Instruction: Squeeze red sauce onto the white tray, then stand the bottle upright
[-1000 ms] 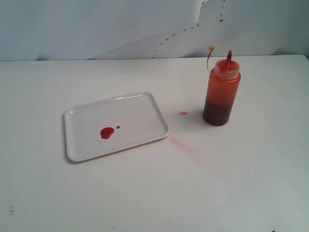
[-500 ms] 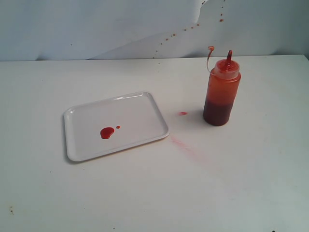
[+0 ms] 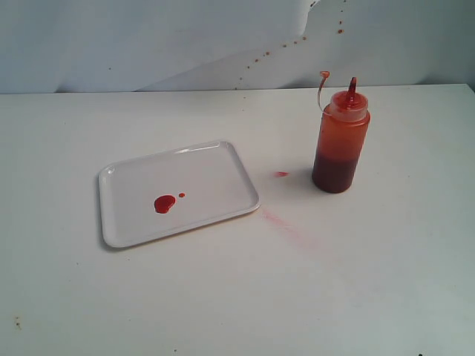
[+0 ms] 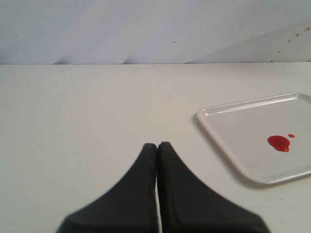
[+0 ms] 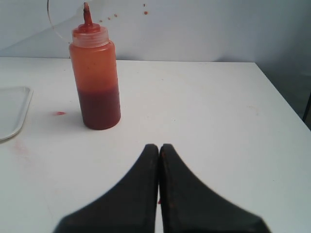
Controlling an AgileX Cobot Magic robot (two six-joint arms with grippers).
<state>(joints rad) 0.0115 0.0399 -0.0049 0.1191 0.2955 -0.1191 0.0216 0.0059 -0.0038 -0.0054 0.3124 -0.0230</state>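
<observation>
The wrist views each show a black claw low over a white table [image 3: 223, 304]. The left gripper [image 4: 156, 145] has its jaws pressed flat together with nothing between them. It sits on the near side of the white tray [image 4: 228, 124], clear of the tray's rim. The right gripper [image 5: 159, 145] is closed the same way and is also empty. The bottle [image 5: 95, 73] stands beyond it and well apart from it.

The tray lies flat on the table. It is a rectangle with rounded corners and a low raised rim. On it, somewhat nearer its front edge than its back, is the red sauce [image 3: 164, 203], a small glossy round blob. A tiny droplet [image 3: 182, 195] lies just beside the blob, on the bottle's side.

Just off the tray's corner nearest the bottle, a faint pinkish smear [image 3: 288, 226] stains the table. A little farther back, between the tray and the bottle, is a small red speck [image 3: 281, 174].

The bottle stands upright on the table, apart from the tray. It is translucent orange-red, with darker sauce in its lower part. Its pointed red nozzle [image 3: 352, 84] aims straight up. A thin cap strap [image 3: 320, 89] curls up beside the nozzle on the tray's side.

Farthest back, beyond the tray and the table's edge, is a pale wall [image 3: 148, 44] with a scatter of small reddish spots [image 3: 274, 48].
</observation>
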